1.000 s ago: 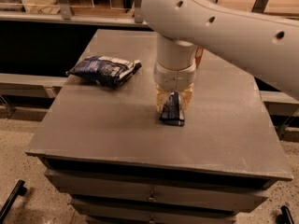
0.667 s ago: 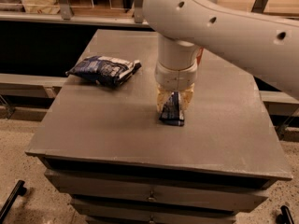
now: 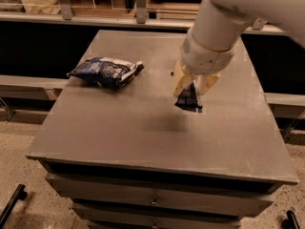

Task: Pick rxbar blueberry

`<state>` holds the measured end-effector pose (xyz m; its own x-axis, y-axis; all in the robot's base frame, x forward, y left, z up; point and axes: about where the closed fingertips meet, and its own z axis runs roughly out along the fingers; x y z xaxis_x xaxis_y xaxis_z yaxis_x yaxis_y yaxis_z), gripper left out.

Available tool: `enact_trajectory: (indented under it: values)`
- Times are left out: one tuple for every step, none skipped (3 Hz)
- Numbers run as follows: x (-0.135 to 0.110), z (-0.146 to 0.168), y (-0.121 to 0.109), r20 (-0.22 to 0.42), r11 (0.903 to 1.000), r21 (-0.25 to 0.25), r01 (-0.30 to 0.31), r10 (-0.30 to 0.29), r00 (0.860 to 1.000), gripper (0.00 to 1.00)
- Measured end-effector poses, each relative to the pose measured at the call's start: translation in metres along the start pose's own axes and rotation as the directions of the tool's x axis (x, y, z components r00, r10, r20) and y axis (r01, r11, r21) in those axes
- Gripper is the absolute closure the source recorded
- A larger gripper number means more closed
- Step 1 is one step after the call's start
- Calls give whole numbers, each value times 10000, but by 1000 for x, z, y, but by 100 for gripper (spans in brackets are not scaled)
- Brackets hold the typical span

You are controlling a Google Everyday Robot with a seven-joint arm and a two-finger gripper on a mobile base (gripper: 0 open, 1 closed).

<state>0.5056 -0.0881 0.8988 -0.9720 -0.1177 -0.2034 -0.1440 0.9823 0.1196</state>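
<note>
Nearest: the front edge of the bench [image 3: 119, 132], with drawers [image 3: 152, 202] beneath, out of play.

Further in, right of centre: the tool [image 3: 190, 91], pointed down at a slight tilt from the white arm [image 3: 214, 37] and closed to a narrow gap on the rxbar blueberry [image 3: 187, 101]. Grips the small dark wrapper from both sides and carries it on edge, probably because a flat bar offers little else to pinch from above. Seems to hang just clear of the bench top, judging by the soft shadow [image 3: 164, 123] down and to the left. Looks like the lifting stage of the pick, with the grasp made.

Further back, to the left: the puffy blue-and-white snack bag [image 3: 106, 71], lying flat, well apart from the tool and untouched, rightly so since the task does not call for it.

Beyond the far edge: a dim railing and shelving, too blurred to describe.
</note>
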Motion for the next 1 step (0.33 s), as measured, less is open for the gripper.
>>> enact_trajectory:
  values:
    - [1,-3,3,31,9991,-117,402,-402,9992,100]
